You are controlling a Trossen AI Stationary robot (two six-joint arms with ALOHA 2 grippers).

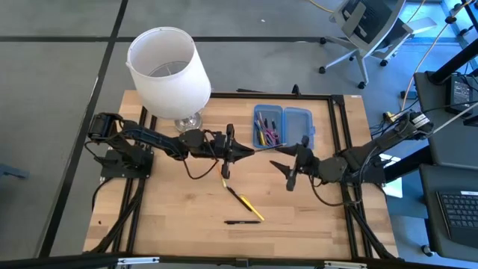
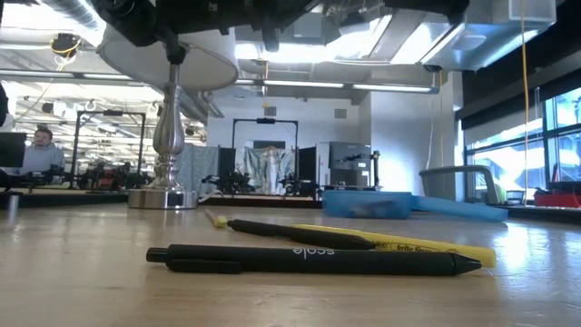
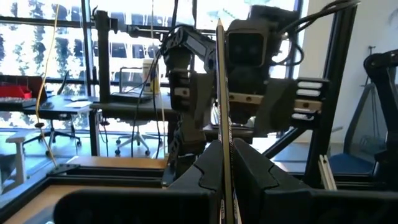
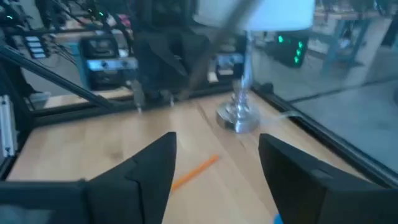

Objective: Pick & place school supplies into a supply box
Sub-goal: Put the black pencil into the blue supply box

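Observation:
My left gripper (image 1: 245,152) hovers over the middle of the table, shut on a thin dark pencil (image 3: 221,93). My right gripper (image 1: 284,163) faces it from the right, open and holding nothing; in its wrist view the fingers (image 4: 155,165) stand wide apart. The supply box (image 1: 283,125), a blue case with both halves open, lies flat at the far side with several pens in its left half. A black pen (image 2: 309,261), a yellow pen (image 2: 413,242) and another dark pen (image 2: 300,232) lie flat near the front. An orange pencil (image 4: 194,172) lies on the wood under the grippers. My left gripper pinches the pencil's shaft (image 3: 224,144) between its two fingers. The fingers lie level and point toward the table's right side, much as the pencil does. The pencil is held level with a long part reaching out ahead of the fingers; its rear end is hidden behind them.
A lamp with a white shade (image 1: 168,66) and a silver base (image 2: 163,194) stands at the far left of the table. A black frame rail (image 1: 336,134) runs along the table's edges. Black cables (image 1: 196,172) hang from both arms.

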